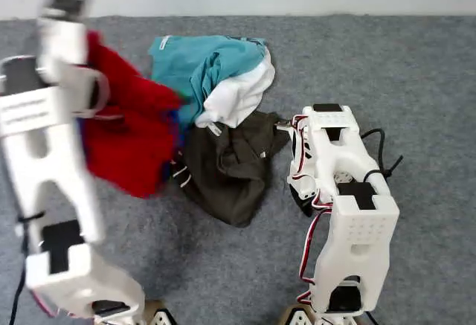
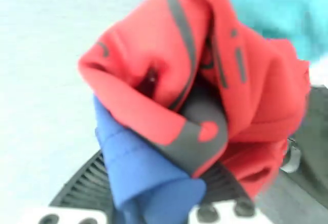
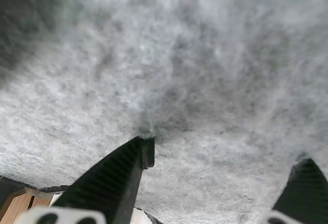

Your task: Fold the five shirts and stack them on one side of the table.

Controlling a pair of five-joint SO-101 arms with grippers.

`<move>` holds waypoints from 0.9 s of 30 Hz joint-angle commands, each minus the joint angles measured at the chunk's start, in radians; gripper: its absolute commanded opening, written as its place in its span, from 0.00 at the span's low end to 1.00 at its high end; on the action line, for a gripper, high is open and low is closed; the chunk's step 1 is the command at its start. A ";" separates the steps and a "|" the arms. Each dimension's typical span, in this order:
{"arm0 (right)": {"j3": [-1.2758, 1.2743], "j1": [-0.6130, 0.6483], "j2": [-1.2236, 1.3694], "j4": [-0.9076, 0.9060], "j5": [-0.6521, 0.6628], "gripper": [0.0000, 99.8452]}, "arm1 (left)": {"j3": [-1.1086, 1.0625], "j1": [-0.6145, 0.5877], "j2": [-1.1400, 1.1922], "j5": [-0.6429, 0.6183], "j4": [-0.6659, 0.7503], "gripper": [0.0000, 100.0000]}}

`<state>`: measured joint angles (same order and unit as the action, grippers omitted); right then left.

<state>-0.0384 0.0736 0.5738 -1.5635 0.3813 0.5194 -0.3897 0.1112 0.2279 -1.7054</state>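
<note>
Red shirt (image 1: 130, 143) hangs clamped in my left gripper (image 2: 159, 183), left of the dark shirt (image 1: 227, 165). My right gripper (image 3: 225, 155) sits with fingers apart just right of that dark shirt, the nearer arm to it.

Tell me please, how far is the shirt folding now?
Done: nothing is folded or stacked. In hand: the left gripper holds the red shirt with a blue shirt. Left: the teal shirt, white shirt and dark shirt lie crumpled in a heap; the right gripper is open.
</note>
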 commanded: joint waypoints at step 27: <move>-0.020 -0.004 0.015 0.042 -0.002 0.40 | -0.150 -0.354 -0.126 0.006 0.322 0.13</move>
<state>-0.0399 0.0736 0.5738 -1.5558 0.3813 0.4427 -0.7411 0.0361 0.1926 -1.4154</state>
